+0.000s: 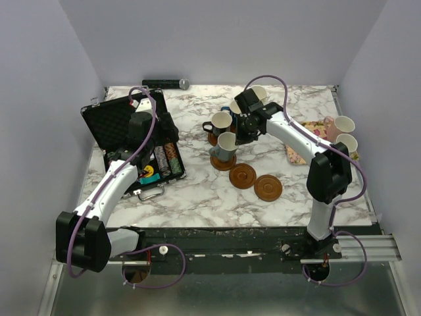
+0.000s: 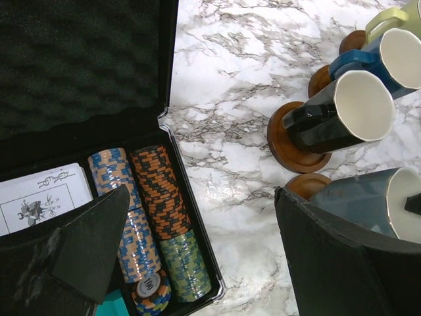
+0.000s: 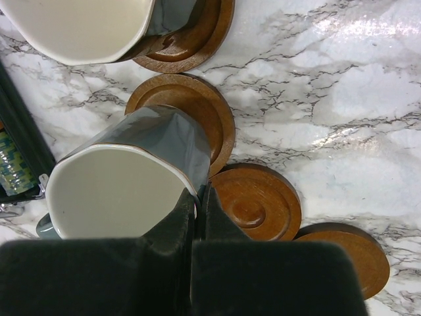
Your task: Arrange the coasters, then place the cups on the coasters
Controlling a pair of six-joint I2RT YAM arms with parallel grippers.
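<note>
My right fingers (image 3: 202, 212) clenched on grey mug (image 3: 125, 178) wall, mug over its coaster (image 3: 205, 108). Thin pinch: it could swing, catch the raised rim and tip into the black mug (image 3: 174, 16); left fingers (image 1: 150, 135) spread, empty.

The number 100 on the face of one striped poker chip (image 2: 148, 288) in the black case (image 2: 85, 72)
</note>
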